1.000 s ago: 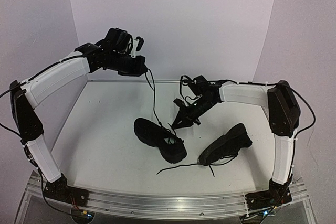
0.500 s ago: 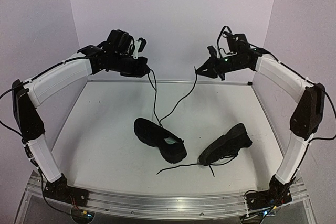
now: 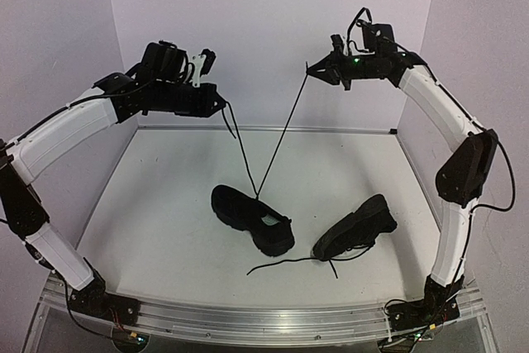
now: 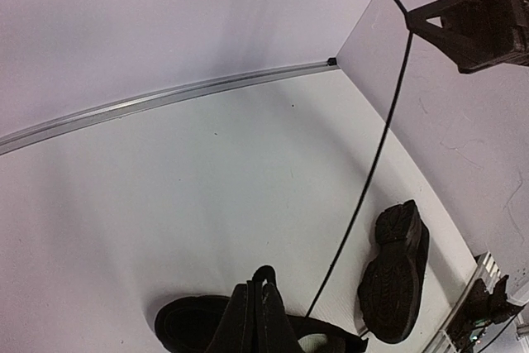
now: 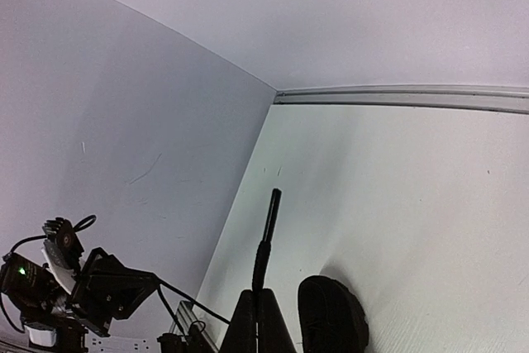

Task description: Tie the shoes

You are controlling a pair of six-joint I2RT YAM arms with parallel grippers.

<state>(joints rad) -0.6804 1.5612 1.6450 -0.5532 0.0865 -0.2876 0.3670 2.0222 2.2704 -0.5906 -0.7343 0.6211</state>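
Two black shoes lie on the white table. The left shoe [image 3: 250,219] stands upright and shows a pale insole label. The right shoe [image 3: 357,226] lies on its side with loose laces [image 3: 289,262] in front. My left gripper [image 3: 221,103] is raised at the back left, shut on one lace [image 3: 240,146] of the left shoe. My right gripper [image 3: 309,68] is raised at the back right, shut on the other lace [image 3: 281,134], pulled straight and taut. The lace tip [image 5: 270,212] sticks out past the right fingers. The left wrist view shows the taut lace [image 4: 372,171] and the right shoe's sole [image 4: 395,274].
White walls close the table at the back and both sides. A metal rail [image 3: 264,320] runs along the near edge with both arm bases on it. The right shoe's loose laces trail toward the near edge.
My right gripper rose from the left shoe to the back right, drawing its lace taut. My left gripper moved a little left and up with its lace.
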